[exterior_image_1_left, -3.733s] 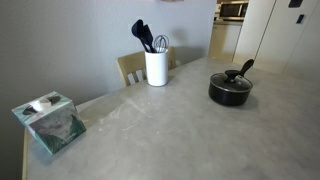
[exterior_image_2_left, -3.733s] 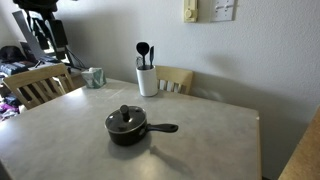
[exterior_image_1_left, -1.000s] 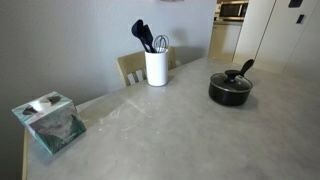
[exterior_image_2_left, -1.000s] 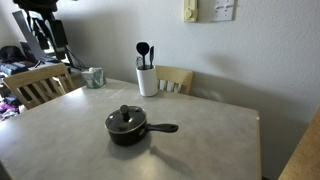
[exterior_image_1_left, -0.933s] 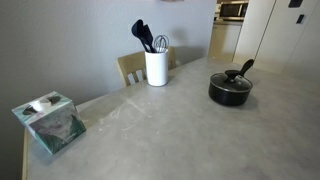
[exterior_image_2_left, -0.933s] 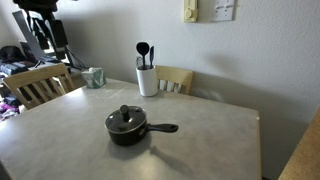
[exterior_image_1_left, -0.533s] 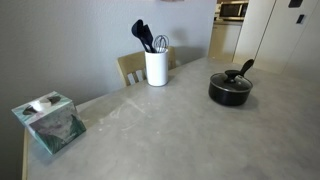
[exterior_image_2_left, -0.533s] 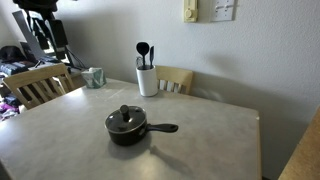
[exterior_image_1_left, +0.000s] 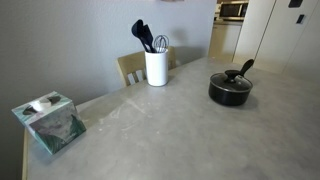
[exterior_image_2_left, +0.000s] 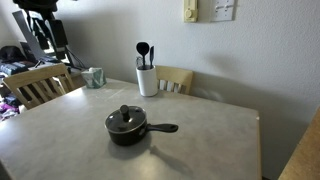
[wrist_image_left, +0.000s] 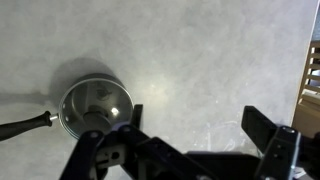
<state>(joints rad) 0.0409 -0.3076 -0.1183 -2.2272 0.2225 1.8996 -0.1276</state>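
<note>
Pot: a round black saucepan (exterior_image_1_left: 230, 90) with a knobbed lid and one long straight handle sits on the worktop (exterior_image_1_left: 180, 135); in the wrist view its lid (wrist_image_left: 95, 105) has a dull metallic sheen and the handle (wrist_image_left: 25, 125) runs off to the left
Jaws: two dark, blocky fingers (wrist_image_left: 265, 135) spread wide apart; nothing is held between them
Arm: the wrist camera looks straight down on the worktop (wrist_image_left: 200, 50); the jaws enter from the near edge of that view and hang above the surface; the pot lies to their left, its rim just beside the left finger as pictured
Worktop: grey, mottled, stone-look and smooth, with a soft glare (exterior_image_2_left: 215, 130)
Holder: a plain white cylinder (exterior_image_1_left: 156, 68) stands upright at the far side, well apart from the pot (exterior_image_2_left: 127, 127); it carries black spatulas and a wire whisk (exterior_image_1_left: 160, 43)
Tissue box: a cube in teal and white print (exterior_image_1_left: 48, 122) at the near left corner; its print is too blurred to read
Chairs: pale wood with slatted backs (exterior_image_2_left: 35, 85); another stands behind the holder (exterior_image_2_left: 178, 78)
</note>
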